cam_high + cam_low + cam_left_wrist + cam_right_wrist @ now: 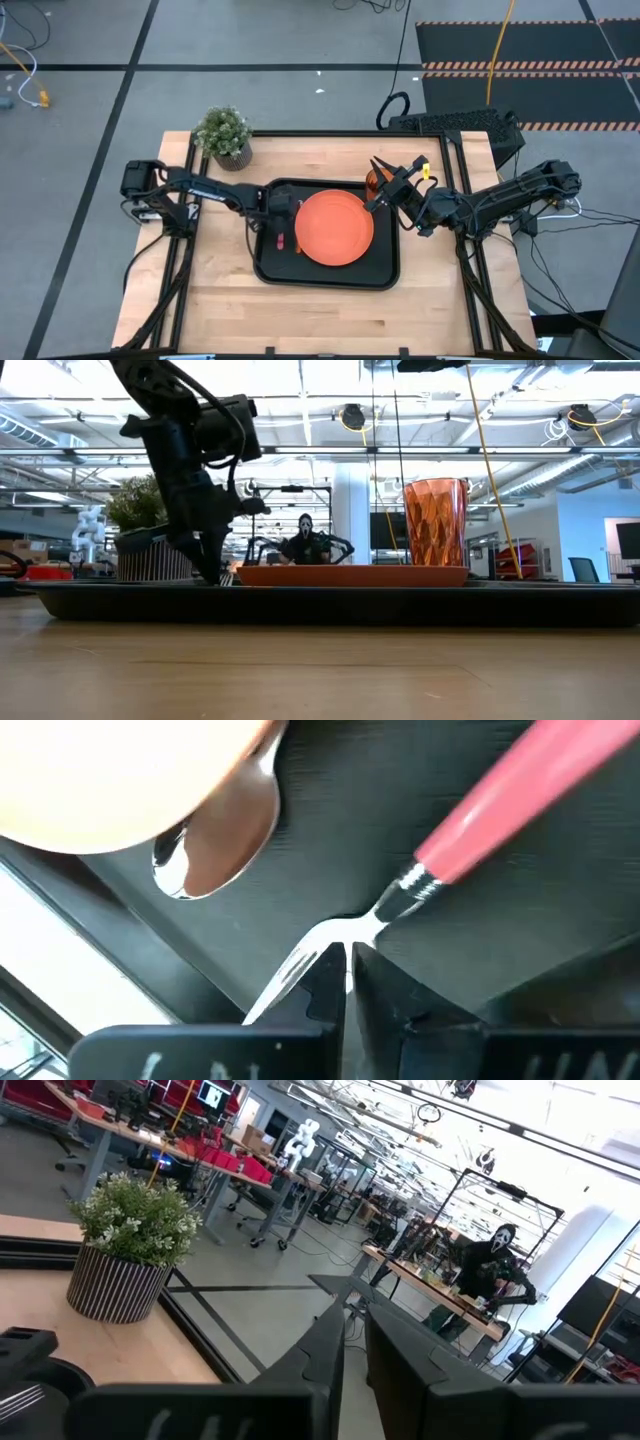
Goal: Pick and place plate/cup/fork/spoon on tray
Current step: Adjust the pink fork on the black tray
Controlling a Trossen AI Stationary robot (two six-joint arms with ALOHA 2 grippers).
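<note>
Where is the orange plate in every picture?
High view: the plate lies in the middle of the black tray.
Low view: it shows edge-on as a thin orange band on the tray, below the cup.
Left wrist view: only its pale, blurred rim shows, over the spoon, with the fork beside it.
Right wrist view: not in it.
Shared landmark: the tray.

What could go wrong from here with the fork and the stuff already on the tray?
1. The left gripper sits right at the fork tines; pulling away could drag the fork across the tray.
2. The spoon bowl lies tucked at the plate rim close to the fork, so a nudge might shift both.
3. The right gripper hovers beside the cup; a careless swing may topple it.
</note>
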